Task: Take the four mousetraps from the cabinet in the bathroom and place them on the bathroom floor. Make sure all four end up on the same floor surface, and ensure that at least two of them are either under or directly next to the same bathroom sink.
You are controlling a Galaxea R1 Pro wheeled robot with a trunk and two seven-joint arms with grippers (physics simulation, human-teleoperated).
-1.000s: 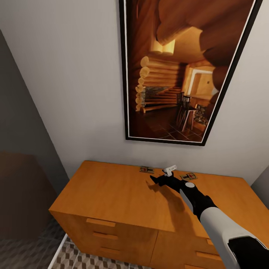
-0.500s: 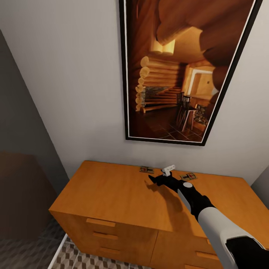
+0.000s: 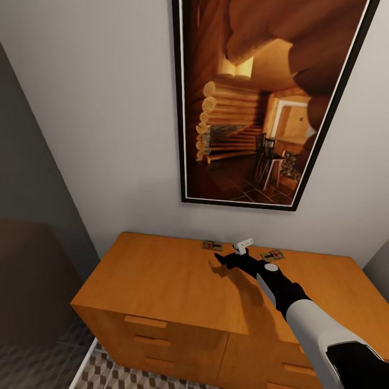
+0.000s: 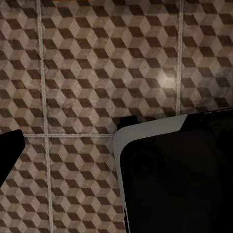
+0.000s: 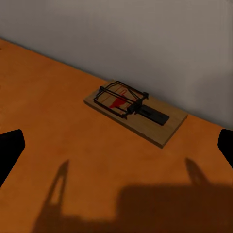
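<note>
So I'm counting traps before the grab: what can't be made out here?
- Head view: two mousetraps on the cabinet; the right arm may cover more.
- Head view: right gripper too small to read.
- Right wrist view: fingertips cut off by the edges.
- Left wrist view: tiled floor partly blocked by a dark body.

Our white-and-black right arm stretches forward, its black two-fingered right gripper spread wide, fingertips well apart.

Soft, even light falls from above. The right arm casts a dim shadow across the cabinet top toward 9 o'clock. A pale glare spot marks the floor tiles. Renders look slightly soft throughout.
</note>
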